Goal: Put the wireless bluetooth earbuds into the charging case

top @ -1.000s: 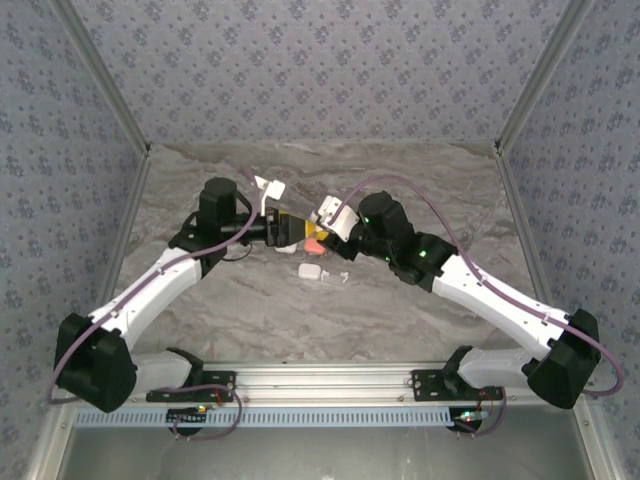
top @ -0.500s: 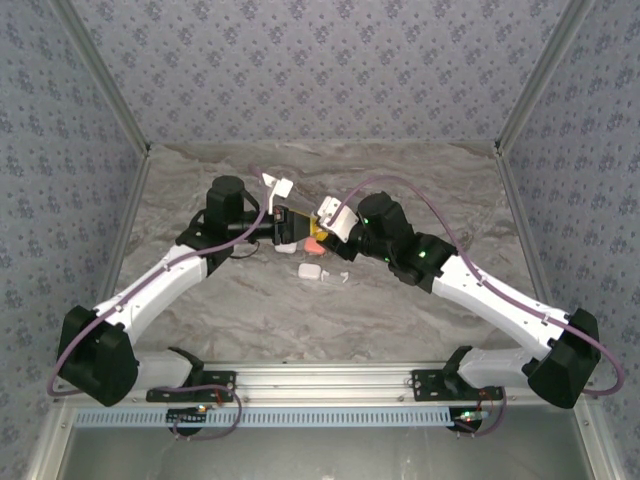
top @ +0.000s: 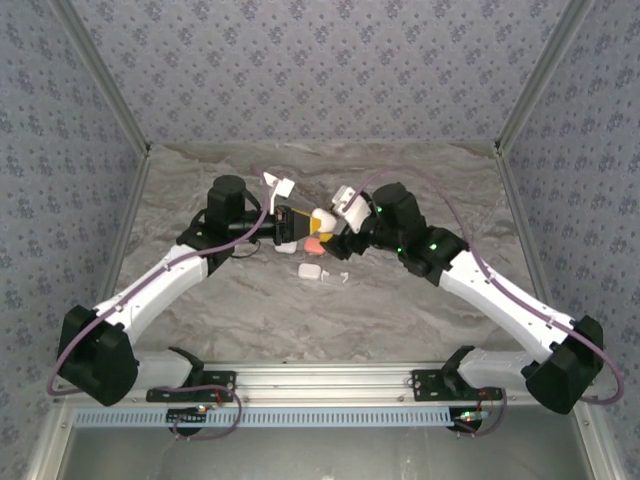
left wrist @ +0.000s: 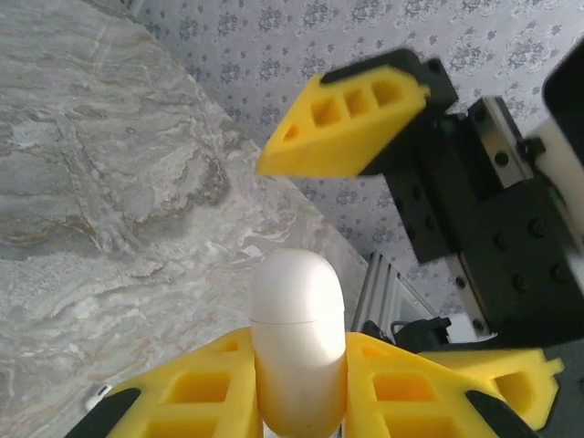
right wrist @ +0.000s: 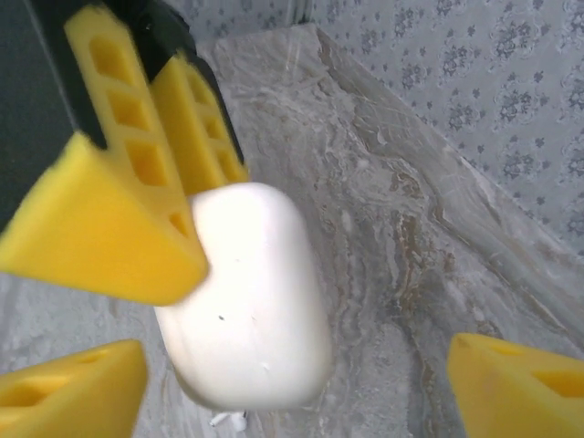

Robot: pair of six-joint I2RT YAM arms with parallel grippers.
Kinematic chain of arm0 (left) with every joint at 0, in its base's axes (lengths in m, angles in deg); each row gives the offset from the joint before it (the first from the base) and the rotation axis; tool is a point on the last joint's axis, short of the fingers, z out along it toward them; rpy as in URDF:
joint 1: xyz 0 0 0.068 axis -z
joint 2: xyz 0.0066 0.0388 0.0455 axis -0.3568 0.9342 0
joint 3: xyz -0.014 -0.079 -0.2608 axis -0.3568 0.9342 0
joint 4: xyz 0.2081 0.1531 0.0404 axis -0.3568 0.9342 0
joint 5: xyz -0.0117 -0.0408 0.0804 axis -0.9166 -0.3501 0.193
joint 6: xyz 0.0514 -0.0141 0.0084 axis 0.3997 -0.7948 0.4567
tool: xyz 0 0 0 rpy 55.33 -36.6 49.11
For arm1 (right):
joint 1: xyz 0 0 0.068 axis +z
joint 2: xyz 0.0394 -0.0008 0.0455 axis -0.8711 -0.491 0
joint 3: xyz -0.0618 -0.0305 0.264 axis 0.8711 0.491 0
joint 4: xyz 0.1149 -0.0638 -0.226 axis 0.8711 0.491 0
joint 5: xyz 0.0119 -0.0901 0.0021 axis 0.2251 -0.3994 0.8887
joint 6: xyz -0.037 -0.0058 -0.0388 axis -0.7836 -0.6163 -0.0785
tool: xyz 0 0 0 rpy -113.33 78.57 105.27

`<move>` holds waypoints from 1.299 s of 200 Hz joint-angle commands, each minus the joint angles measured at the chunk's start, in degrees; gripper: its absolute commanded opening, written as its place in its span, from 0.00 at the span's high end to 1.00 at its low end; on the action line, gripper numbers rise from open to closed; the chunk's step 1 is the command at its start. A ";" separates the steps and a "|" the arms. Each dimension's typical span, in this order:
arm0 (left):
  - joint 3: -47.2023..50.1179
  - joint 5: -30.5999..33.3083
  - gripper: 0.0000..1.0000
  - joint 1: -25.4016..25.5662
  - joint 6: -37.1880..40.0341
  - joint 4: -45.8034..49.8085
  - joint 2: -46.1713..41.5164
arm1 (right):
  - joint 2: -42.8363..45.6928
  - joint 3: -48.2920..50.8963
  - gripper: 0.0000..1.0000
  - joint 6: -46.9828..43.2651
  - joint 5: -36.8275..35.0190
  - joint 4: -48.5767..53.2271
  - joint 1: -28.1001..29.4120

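The wireless bluetooth earbuds are hard to make out at this scale. In the top view, two tiny white pieces lie on the marbled table (top: 420,320), just beside a closed white case (top: 310,270) resting there. A coral-red item (top: 313,243) sits on the table below the two grippers; whether it is an earbud or a case cannot be told.

The charging case (left wrist: 298,319), white, rounded and closed, is held off the table near its middle. The left gripper (left wrist: 298,388) pinches it: both yellow fingers (left wrist: 205,392) press against its sides, with the domed end projecting forward past the fingertips.

The right gripper (right wrist: 297,365) faces the left one at close range. Its jaws are spread wide, and its yellow fingertips (right wrist: 68,392) stand apart from the case (right wrist: 251,292) on either side without touching it. In the left wrist view, one right finger (left wrist: 347,123) hangs above the case, clear of it.
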 commanded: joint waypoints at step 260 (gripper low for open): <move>5.59 6.46 0.83 3.92 13.51 -14.00 -7.95 | -3.80 -3.85 0.26 19.79 23.09 -7.24 -13.76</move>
